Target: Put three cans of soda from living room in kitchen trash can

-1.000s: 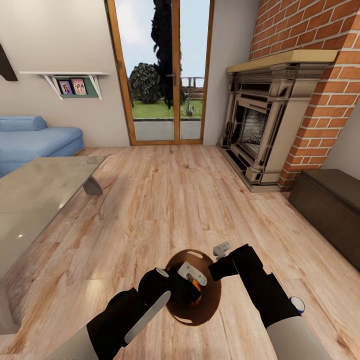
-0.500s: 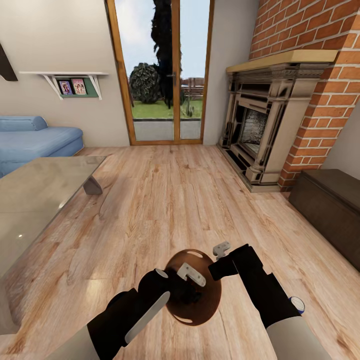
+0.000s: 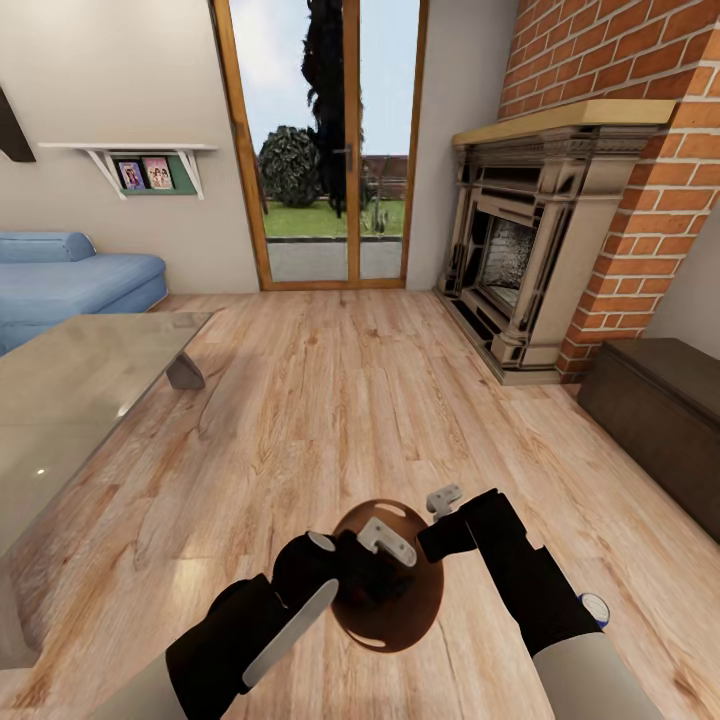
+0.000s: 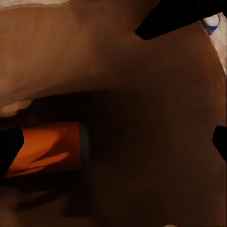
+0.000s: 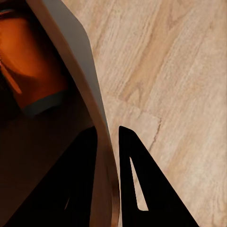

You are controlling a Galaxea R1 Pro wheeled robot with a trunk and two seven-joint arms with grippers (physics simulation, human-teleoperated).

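Head: trash can (image 3: 400,625) held over wood floor (image 3: 350,400) in living room; left gripper (image 3: 385,540) above its mouth. Left wrist: fingers spread wide, empty; orange soda can (image 4: 47,149) lying inside. Right wrist: right gripper (image 5: 108,142) pinching bin rim (image 5: 80,61).

An orange soda can (image 4: 47,149) lies inside the brown trash can (image 3: 420,600).

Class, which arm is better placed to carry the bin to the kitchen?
Right: the right gripper pinches the tash can rim; the left gripper hangs open inside it, near a can of soda.
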